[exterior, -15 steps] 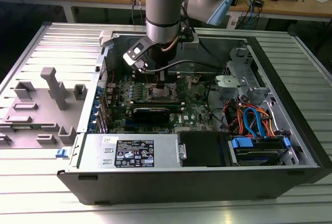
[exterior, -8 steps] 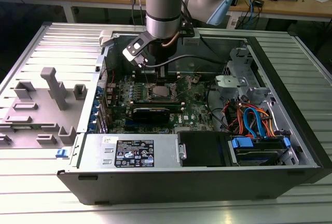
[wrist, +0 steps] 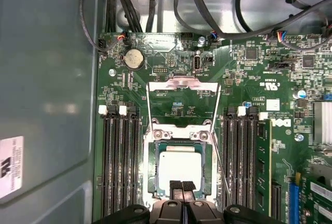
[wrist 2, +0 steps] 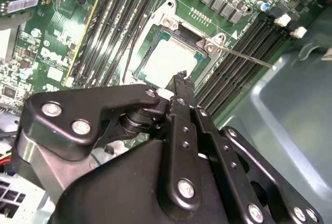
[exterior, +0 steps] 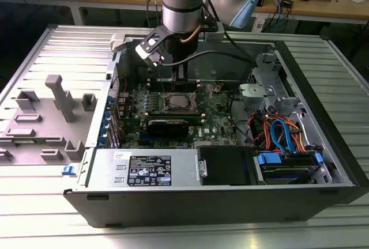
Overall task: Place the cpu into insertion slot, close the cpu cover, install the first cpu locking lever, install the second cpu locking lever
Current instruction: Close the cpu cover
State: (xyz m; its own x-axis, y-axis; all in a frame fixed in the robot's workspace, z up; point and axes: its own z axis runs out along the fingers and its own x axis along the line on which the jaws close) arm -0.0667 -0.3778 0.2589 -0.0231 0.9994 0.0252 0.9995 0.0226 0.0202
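The cpu (wrist: 179, 167) lies flat in the insertion slot (wrist: 151, 168), its silver top facing up; it also shows in the second wrist view (wrist 2: 167, 59). The cpu cover (wrist: 181, 83) is swung open beyond the slot, and green board shows through its cut-out. A thin locking lever (wrist: 222, 175) stands free beside the slot, seen as a raised rod (wrist 2: 244, 56) in the second wrist view. My gripper (wrist: 182, 185) hangs just above the cpu's near edge, shut with nothing between its fingertips (wrist 2: 181, 79). In the exterior view the gripper (exterior: 180, 83) is over the slot (exterior: 176, 102).
Black memory slots (wrist: 118, 167) flank the socket on both sides. Cables (wrist: 155, 1) hang at the board's far end. The grey case wall (wrist: 46, 89) rises close beside the board. A drive cage with blue and orange cables (exterior: 282, 134) fills the case at the exterior view's right.
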